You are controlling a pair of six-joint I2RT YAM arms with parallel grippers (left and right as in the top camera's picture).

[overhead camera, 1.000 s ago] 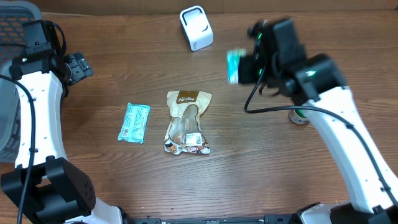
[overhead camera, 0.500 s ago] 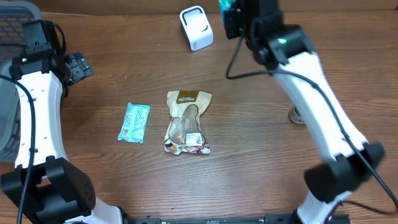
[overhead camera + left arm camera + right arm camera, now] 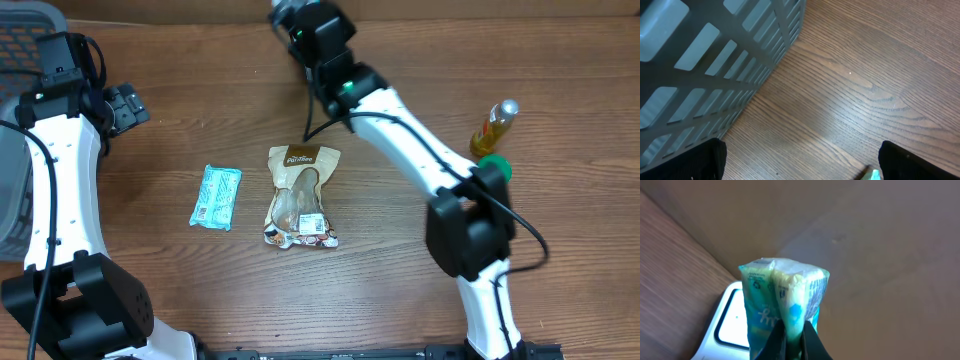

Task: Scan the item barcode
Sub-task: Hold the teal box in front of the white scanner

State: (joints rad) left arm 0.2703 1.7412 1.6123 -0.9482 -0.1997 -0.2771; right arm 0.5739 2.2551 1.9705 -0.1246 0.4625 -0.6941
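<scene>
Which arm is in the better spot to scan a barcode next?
Right. The right gripper is shut on a teal packet, close by the white scanner. The left gripper hangs open and empty beside the basket.

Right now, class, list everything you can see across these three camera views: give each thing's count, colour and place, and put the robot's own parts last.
table: one, brown wood, under everything
basket: one, grey, at the table's left edge
flat packet: one, teal, lying left of centre
snack pouch: one, brown and clear, lying at centre
bottle: one, amber with a pale cap, right side
scanner: one, white, far edge, below the held packet
held packet: one, teal and yellow-green, pinched in the right gripper
left gripper: one, black, open, near the basket
right gripper: one, black, shut on the held packet
</scene>
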